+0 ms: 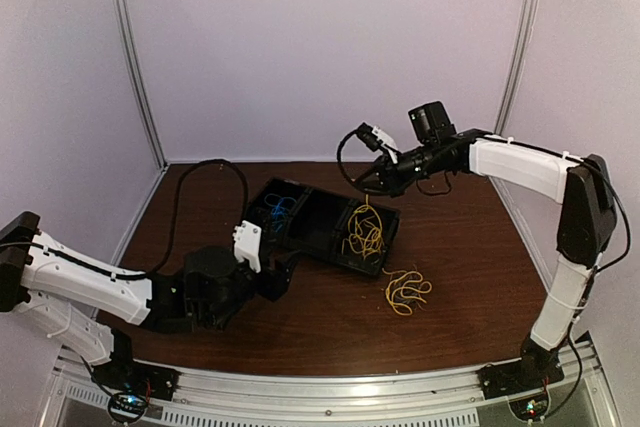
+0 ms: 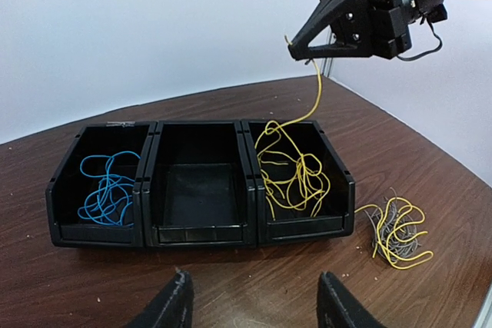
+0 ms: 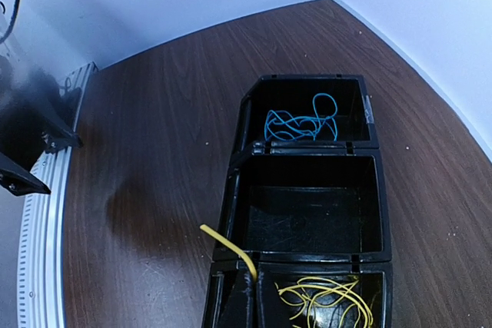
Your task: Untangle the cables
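a brown desk (image 1: 300, 327) carried everything. two arms stood at its near edge. the left arm (image 1: 85, 282) lay low over the desk, and the right arm (image 1: 520, 165) reached in high from the right side. three black bins (image 2: 200, 234) sat joined in one row near the middle of the desk. the left tool (image 2: 254, 303) hung near the front of the row, its two fingers spread wide with nothing between them. the right tool (image 2: 296, 53) hovered above the bin at the right end, pinched tight on a yellow strand (image 2: 318, 94).

the cables were thin, limp wires curled into loose, loopy bundles, and there were three bundles in all. one yellow bundle (image 2: 296, 178) lay in the bin at the right end, its long loops crossing over each other and leaning on the bin's walls. one mixed bundle (image 2: 396, 232) lay on the bare desk just beside that bin, with yellow loops wound through a clump of grey wire. one blue bundle (image 2: 108, 190) lay in the bin at the left end, a few rounded loops piled together. the single held strand rose from the yellow bundle in a gentle curve to the right tool, and a short end poked out above the tips.
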`<state>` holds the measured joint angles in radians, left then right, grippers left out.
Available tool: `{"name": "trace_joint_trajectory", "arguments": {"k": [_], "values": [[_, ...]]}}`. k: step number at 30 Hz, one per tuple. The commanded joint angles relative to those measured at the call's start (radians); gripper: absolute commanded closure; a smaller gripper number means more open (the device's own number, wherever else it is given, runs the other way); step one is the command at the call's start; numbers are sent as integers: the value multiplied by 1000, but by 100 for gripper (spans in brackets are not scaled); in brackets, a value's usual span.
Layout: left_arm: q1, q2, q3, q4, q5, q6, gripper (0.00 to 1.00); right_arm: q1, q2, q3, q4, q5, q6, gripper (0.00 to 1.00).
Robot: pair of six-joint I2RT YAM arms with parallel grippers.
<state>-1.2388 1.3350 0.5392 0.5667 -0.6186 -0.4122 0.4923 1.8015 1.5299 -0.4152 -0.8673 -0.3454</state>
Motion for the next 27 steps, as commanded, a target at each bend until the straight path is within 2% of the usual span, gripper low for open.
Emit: {"name": "trace_joint_trajectory", "arguments": {"k": [1, 8, 27], "values": [[-1, -11, -13, 30, -24, -5, 44, 1, 38, -40, -37, 80, -74, 100], [0, 0, -8, 32, -27, 4, 44, 14, 93, -58, -114, 202, -150, 100], [0, 20, 21, 13, -16, 13, 44, 93, 216, -6, -173, 464, -170, 100]]}}
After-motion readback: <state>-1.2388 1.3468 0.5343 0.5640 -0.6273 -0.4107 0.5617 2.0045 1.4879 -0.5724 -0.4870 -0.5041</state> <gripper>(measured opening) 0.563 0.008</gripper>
